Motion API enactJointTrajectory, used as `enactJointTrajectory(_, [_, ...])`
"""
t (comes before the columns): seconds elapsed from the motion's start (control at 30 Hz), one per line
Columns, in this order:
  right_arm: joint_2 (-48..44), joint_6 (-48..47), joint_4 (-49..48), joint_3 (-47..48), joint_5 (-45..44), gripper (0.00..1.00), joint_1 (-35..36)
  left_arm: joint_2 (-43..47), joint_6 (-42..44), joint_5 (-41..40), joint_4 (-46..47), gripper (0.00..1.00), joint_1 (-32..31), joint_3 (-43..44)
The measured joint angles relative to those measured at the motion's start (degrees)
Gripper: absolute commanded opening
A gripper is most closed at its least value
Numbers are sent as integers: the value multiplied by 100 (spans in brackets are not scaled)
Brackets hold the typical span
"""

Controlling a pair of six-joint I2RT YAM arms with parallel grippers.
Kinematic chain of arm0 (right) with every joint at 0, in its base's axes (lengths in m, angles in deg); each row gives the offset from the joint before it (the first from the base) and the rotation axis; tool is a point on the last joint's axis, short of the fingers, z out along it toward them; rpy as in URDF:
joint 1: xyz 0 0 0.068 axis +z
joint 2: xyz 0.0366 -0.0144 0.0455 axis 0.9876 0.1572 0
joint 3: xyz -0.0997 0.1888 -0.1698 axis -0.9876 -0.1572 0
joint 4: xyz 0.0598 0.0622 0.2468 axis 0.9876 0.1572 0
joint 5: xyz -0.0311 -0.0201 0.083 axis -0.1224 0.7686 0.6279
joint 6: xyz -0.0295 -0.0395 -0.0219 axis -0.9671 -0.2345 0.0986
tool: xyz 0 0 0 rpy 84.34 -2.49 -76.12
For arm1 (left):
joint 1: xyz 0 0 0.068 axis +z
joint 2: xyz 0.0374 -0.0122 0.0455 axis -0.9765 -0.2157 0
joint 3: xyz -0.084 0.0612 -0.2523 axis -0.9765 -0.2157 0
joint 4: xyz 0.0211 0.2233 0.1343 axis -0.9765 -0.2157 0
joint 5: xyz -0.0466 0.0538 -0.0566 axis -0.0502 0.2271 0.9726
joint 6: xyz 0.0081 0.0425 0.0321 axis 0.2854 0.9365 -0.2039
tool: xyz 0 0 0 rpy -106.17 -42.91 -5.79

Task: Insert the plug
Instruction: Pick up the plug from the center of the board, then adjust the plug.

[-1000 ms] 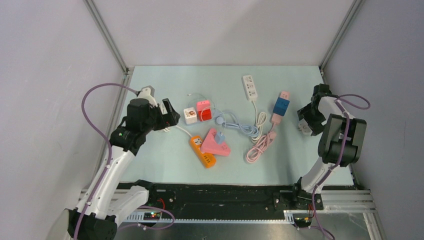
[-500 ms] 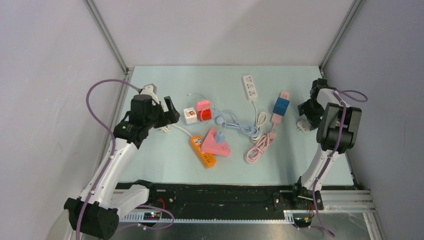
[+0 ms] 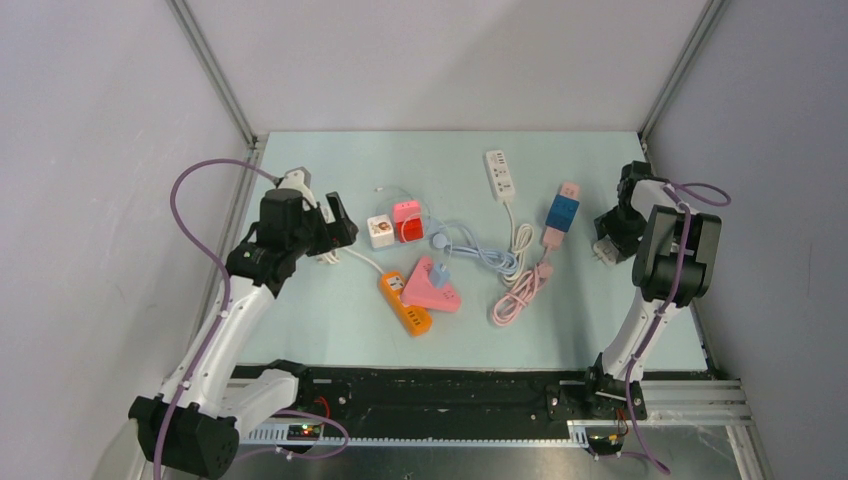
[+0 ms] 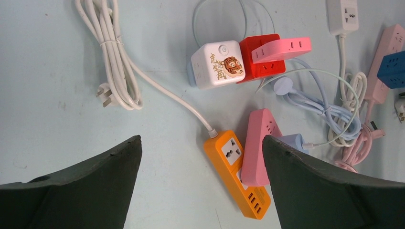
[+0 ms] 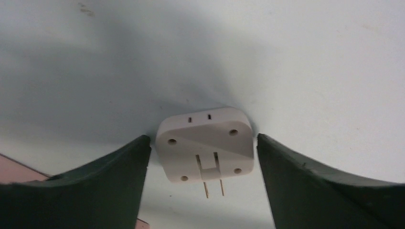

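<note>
- white plug (image 5: 204,145): lies on the tabletop (image 3: 450,160) at its far right edge, with its two flat prongs pointing back toward the wrist camera.
- right end effector (image 5: 203,139): straddles the plug, whose broad body spans the gap; a finger sits just beside each flank, with no grip seen yet.
- left end effector (image 4: 201,138): wide, empty and well apart across the tabletop, so the right arm is plainly nearer.
- judgement: the nearest socket, the blue cube (image 3: 562,212), lies to the left of the plug.

White rounded-square plug (image 5: 205,145), 2 thin prongs showing, lies flat at far right.
</note>
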Motion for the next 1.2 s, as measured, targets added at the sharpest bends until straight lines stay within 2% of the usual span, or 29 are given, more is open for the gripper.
enactJointTrajectory(0.1, [-55,-87,-181,-105,76,59,2,26,-4,22,0,96,26,-2])
enactJointTrajectory(0.33, [-330,-258,-461,-437,157,61,50,192,-50,258,-4,89,39,-4])
enactJointTrajectory(0.47, [-656,-365,-455,-542,166,60,195,260,-157,807,-2,85,44,-4])
enactJointTrajectory(0.67, [-1917,-428,-260,-551,-15,60,527,208,-341,1587,4,83,-92,-2])
enactJointTrajectory(0.8, [-2793,-382,142,-551,-192,60,791,157,-385,1858,31,84,-487,61])
enactJointTrajectory(0.93, [-3554,-310,529,-553,-260,59,1244,129,-446,2015,299,85,-1084,284])
enactJointTrajectory(1.2, [-4894,590,761,-555,319,54,3086,-422,-944,2312,1370,86,-2037,890])
